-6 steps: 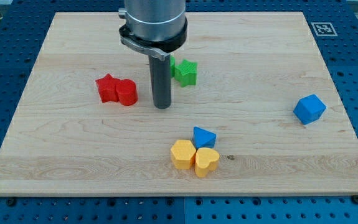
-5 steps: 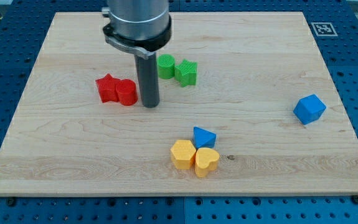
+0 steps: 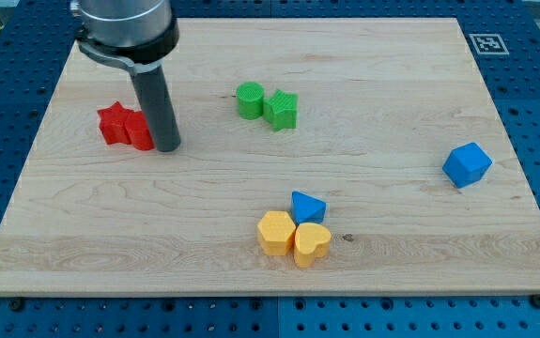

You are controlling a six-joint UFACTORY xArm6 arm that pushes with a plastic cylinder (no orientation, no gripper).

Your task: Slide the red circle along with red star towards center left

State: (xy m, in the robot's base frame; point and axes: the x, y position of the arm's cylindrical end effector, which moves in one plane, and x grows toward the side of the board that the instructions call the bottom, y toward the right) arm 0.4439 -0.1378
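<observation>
The red star point(image 3: 113, 123) lies at the board's left, with the red circle point(image 3: 139, 130) touching its right side. The rod partly hides the circle. My tip point(image 3: 166, 147) rests on the board against the red circle's right side.
A green circle point(image 3: 249, 99) and a green star point(image 3: 283, 110) sit together near the top middle. A blue cube point(image 3: 466, 164) lies at the right. A blue triangle point(image 3: 307, 206), a yellow hexagon point(image 3: 276, 233) and a yellow heart point(image 3: 312, 242) cluster at the bottom middle.
My tip has moved left, reached the red circle and pushed the circle and the red star leftward together. The green circle, hidden at first, now shows.
</observation>
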